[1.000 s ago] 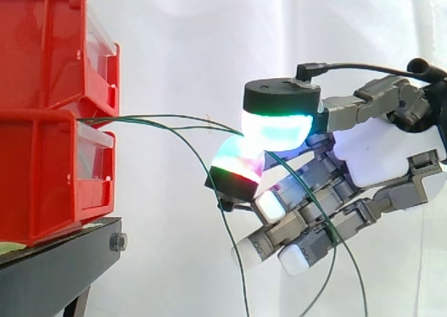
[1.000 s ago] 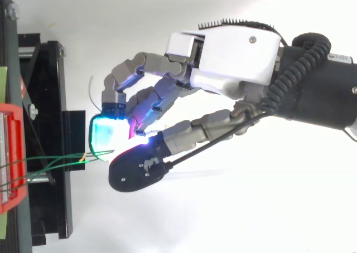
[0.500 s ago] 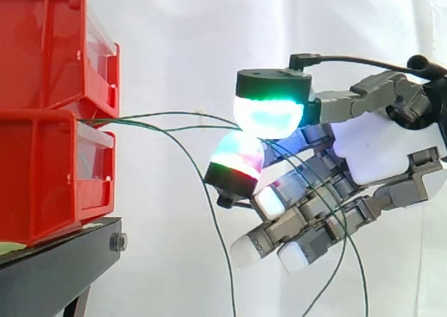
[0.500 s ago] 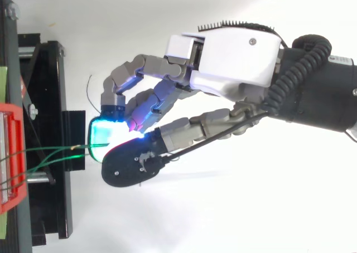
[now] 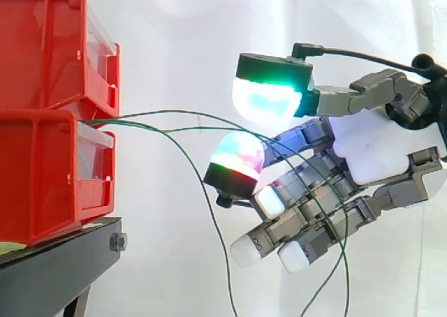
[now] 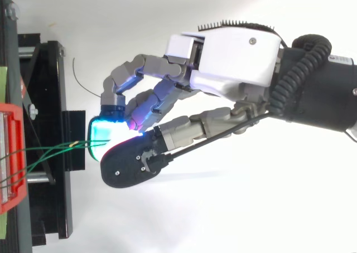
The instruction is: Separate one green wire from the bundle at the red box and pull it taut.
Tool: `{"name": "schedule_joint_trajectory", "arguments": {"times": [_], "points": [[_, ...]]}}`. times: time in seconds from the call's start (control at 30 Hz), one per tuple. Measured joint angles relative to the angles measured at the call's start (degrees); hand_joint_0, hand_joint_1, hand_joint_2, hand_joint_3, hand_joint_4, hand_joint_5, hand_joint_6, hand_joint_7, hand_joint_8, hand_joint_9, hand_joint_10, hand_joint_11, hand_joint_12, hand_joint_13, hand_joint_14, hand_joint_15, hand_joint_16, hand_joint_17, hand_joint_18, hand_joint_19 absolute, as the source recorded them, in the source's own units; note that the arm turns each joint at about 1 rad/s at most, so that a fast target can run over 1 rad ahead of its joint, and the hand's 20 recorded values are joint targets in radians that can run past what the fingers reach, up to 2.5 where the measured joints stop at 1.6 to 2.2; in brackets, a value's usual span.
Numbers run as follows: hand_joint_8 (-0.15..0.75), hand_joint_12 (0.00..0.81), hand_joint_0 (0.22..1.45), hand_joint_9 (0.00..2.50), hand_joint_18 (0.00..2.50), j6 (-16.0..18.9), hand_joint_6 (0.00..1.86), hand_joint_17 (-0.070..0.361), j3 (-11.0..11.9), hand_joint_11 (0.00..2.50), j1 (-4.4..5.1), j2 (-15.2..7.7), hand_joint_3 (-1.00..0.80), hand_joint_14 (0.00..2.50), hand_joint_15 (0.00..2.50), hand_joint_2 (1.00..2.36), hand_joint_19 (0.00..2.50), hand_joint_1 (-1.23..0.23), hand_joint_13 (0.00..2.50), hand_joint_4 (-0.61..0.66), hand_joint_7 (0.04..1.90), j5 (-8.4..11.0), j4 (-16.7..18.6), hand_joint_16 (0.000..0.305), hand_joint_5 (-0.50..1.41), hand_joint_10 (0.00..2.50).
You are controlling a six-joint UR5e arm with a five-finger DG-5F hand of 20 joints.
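As green wires (image 5: 174, 130) are trailing toward 3 o'clock from the red box (image 5: 49, 114), the hand (image 5: 377, 149) is straddling them loosely with parted pads (image 5: 269, 100).

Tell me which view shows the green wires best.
Side view: the green wires run from the red box between the hand's parted pads, then hang down. Top view shows a short stretch beside the box.

I see glossy red plastic bins (image 5: 42, 163) on a matt black metal stand (image 5: 63, 268); the hand (image 5: 377, 156) has smooth white plastic shells; the curtain (image 5: 174, 45) is cloth.
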Motion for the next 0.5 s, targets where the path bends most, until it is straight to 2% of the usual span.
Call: {"name": "schedule_joint_trajectory", "arguments": {"times": [0.23, 0.37, 0.5], "points": [[0.272, 0.344, 0.56, 0.93, 0.55, 0.0, 0.87, 0.108, 0.0, 0.58, 0.01, 0.0, -0.21, 0.01, 0.33, 1.02, 0.53, -0.72, 0.58, 0.11, 1.01, 0.00, 0.0, 0.048, -0.14, 0.02], [0.260, 0.342, 0.59, 0.90, 0.55, 0.0, 0.88, 0.107, 0.0, 0.60, 0.02, 0.0, -0.28, 0.01, 0.33, 1.02, 0.53, -0.80, 0.57, 0.10, 0.97, 0.00, 0.0, 0.047, -0.15, 0.02], [0.259, 0.336, 0.59, 0.90, 0.57, 0.0, 0.88, 0.106, 0.0, 0.59, 0.01, 0.0, -0.49, 0.01, 0.32, 1.00, 0.52, -0.86, 0.58, 0.12, 0.95, 0.00, 0.0, 0.047, -0.15, 0.02]]}}
